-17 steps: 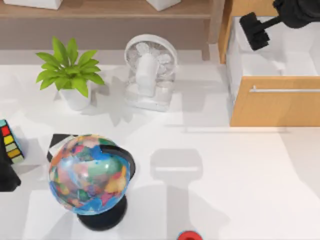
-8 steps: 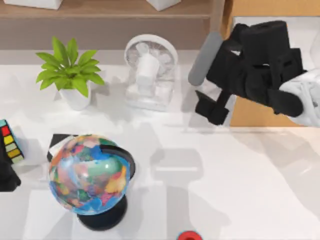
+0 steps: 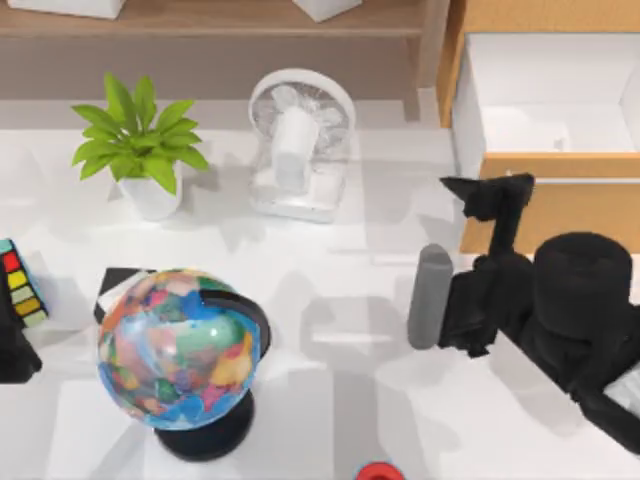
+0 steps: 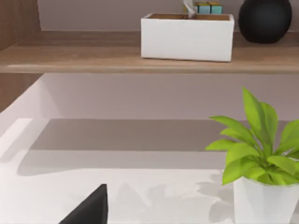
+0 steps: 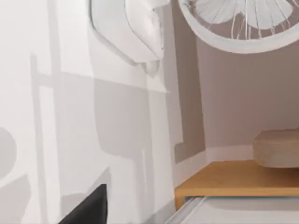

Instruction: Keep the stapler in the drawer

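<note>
Right tool (image 3: 490,195), open or closed I cannot tell, has left the drawer (image 3: 590,205) for lower right. Deposit presumably done; drawer stands open. Left arm (image 3: 12,355) parked.

No readable text, label, brand, number or sign on anything here.

The drawer (image 3: 545,130) stood pulled open at the table's far right corner. Its front was light orange-brown wood; the inside was white. Part of the front panel was hidden behind a dark arm, but the handle could be made out. A small pale shape lay on the white drawer floor; whether this was the stapler could not be told.
</note>
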Motion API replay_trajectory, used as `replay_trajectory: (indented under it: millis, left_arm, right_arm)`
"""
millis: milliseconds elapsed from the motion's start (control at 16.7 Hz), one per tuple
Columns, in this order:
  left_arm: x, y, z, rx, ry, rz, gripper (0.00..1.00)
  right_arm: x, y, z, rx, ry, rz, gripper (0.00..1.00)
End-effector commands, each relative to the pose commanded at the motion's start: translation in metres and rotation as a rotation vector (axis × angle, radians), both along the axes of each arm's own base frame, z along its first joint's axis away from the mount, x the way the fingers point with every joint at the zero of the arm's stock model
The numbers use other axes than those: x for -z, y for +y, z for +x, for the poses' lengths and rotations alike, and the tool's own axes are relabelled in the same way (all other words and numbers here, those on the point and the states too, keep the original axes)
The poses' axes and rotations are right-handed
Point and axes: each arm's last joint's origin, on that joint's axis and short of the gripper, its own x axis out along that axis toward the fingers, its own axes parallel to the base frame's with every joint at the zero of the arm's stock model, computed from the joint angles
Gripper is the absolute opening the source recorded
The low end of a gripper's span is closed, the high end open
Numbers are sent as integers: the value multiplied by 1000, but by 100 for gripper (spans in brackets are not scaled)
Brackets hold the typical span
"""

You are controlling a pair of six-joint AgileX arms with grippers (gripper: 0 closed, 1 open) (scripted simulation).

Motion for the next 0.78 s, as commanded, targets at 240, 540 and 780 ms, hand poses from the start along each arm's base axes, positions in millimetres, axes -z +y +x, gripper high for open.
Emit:
replay_trajectory:
  millis: [240, 540, 780]
  left_arm:
    - [0, 0, 0, 0, 0, 0, 100]
    - [0, 0, 0, 0, 0, 0, 100]
    - [0, 0, 0, 0, 0, 0, 100]
  right_arm:
    - [9, -38, -17, 120, -193, -88, 100]
    - [9, -83, -17, 363, -322, -150, 100]
    - [9, -93, -15, 422, -341, -161, 100]
